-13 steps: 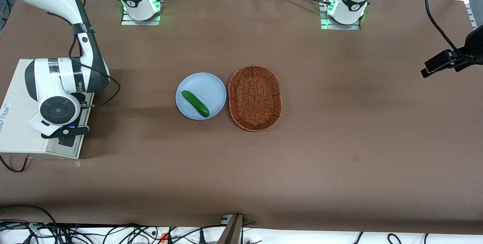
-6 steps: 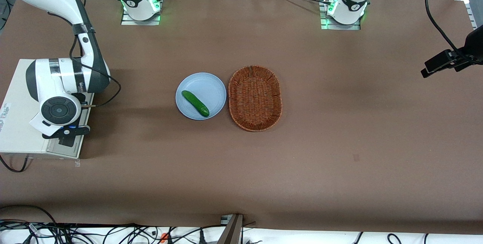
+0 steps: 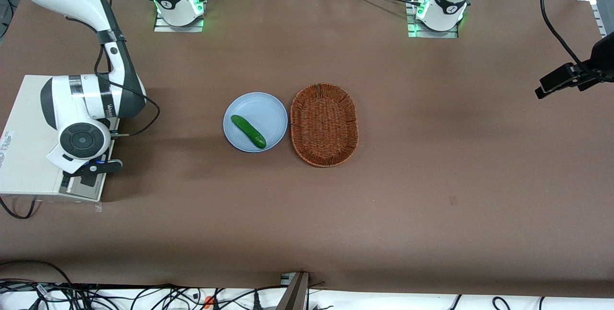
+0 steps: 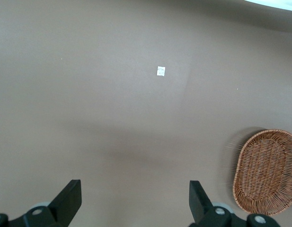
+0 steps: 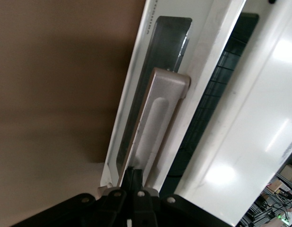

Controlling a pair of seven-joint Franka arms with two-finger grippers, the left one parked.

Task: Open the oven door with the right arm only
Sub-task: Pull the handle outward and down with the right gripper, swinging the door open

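the right arm [image 3: 91, 103] has barely moved, gripper [image 5: 136, 182] jaws clamped on the oven door [image 5: 157, 118] handle.

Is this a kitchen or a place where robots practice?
Probably a robot practice lab, not a kitchen. The right arm is bolted to a brown table ringed by cables, and its gripper sits at the oven door of a small oven. Clamped cameras watch too.
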